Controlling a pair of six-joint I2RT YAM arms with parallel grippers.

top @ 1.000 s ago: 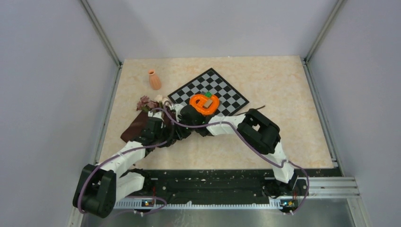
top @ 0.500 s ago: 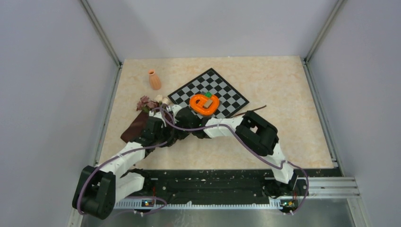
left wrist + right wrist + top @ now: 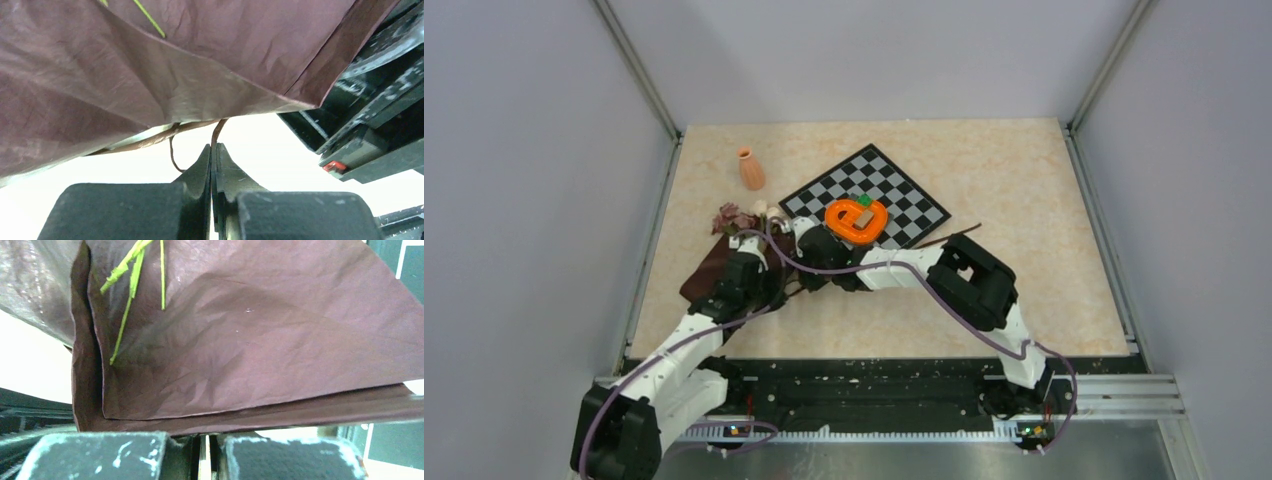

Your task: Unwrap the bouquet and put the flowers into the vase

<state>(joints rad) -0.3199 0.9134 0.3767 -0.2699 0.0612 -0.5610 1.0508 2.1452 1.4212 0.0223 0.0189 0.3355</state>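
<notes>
The bouquet (image 3: 708, 268) lies at the table's left, its maroon cloth (image 3: 150, 65) loosened and pale rose heads (image 3: 740, 217) at its far end. The flowers' green stems (image 3: 131, 285) lie bare on the spread cloth (image 3: 250, 340). My left gripper (image 3: 212, 148) is shut on the thin brown ribbon (image 3: 218, 130), which runs up under the cloth's edge. My right gripper (image 3: 205, 438) is shut with its tips at the cloth's lower fold; whether it pinches cloth is hidden. In the top view both grippers meet beside the bouquet. The terracotta vase (image 3: 751, 169) stands upright farther back.
A checkered board (image 3: 909, 195) lies right of the bouquet with an orange heart-shaped object (image 3: 856, 221) on it. A loose ribbon end (image 3: 959, 234) trails off the board's near right corner. The left wall rail (image 3: 656, 240) runs close to the bouquet.
The right gripper has closed and shifted slightly farther back. The left gripper has finished closing on the ribbon and its elbow has drawn back toward the near left. More ribbon shows right of the board.
</notes>
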